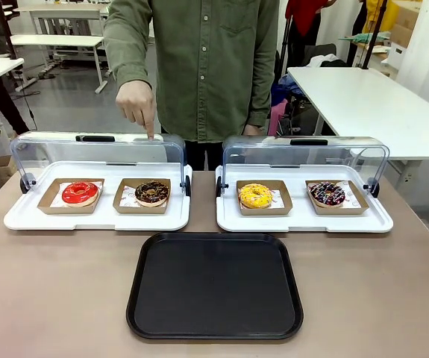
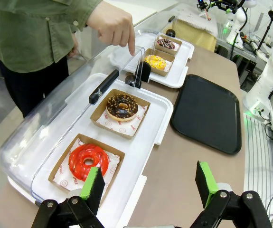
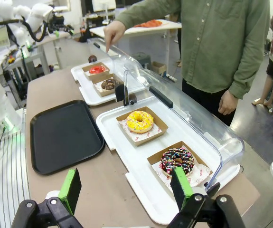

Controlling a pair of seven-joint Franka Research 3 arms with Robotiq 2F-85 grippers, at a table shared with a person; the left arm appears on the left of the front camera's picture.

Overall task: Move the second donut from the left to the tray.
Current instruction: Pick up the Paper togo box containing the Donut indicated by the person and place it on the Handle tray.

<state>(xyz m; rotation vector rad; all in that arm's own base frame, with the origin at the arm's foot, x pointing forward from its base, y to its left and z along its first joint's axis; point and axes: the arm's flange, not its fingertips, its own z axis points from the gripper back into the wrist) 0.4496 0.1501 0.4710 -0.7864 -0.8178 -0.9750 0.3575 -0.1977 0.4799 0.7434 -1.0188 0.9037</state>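
Left wrist view: left tool [image 2: 149, 179] spread (right tool [image 3: 126, 184] likewise); front view: chocolate donut [image 1: 151, 192] beyond tray [image 1: 214, 287]

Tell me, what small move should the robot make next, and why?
Probably ease the left gripper forward toward the chocolate-glazed donut. Its jaws stand open and empty, well short of it. The clear lid is tipped back, the person's hand points down at that donut, and the black tray lies nearby.

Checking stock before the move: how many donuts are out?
4. The red donut and the chocolate donut sit in the left display tray; the yellow donut and the sprinkled dark donut in the right display tray. None seems hidden.
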